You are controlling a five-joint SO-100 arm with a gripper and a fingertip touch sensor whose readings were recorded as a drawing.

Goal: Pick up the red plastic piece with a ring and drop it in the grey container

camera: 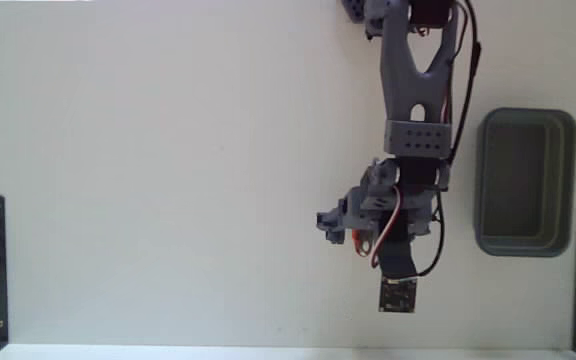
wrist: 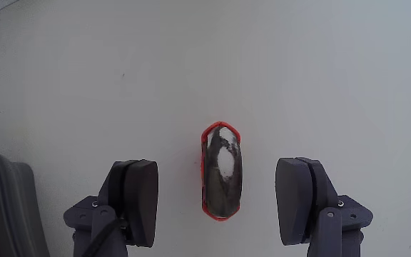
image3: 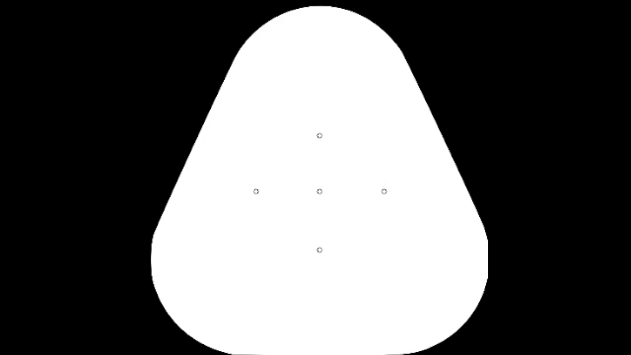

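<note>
— Gripper (wrist: 220, 207) first: we see it spread wide in the wrist view, two dark grey rounded pads with bare table between them, grasping nothing.

— Agreed. And the red plastic piece with a ring (wrist: 221, 173) lies right in that gap, touching neither pad. We'd put it about midway, a little nearer the right pad than the left, and reaching farther up the picture than the pad tips.

— What do we make of its shape?

— Oblong, standing lengthwise in the wrist view, with an orange-red rim tapering to blunt ends. Its face looks dark and glossy, with pale reflections on it; we cannot make out the ring itself clearly.

— Moving outward, then. The pads are matte, smooth plastic with rounded edges, mounted on angular grey brackets.

— At the left edge of the wrist view we catch a corner of the grey container (wrist: 6, 207), dark with a rounded corner and ridged rim.

— In the fixed view the grey container (camera: 568, 180) sits on the right side of the table (camera: 168, 180), a rectangular tray with a thick raised rim, well apart from the gripper.

— There the arm (camera: 418, 90) reaches from the top edge towards the bottom, grey printed parts with black and thin red wires. The piece is partly hidden under it.

— The table is plain, matte white.
</note>
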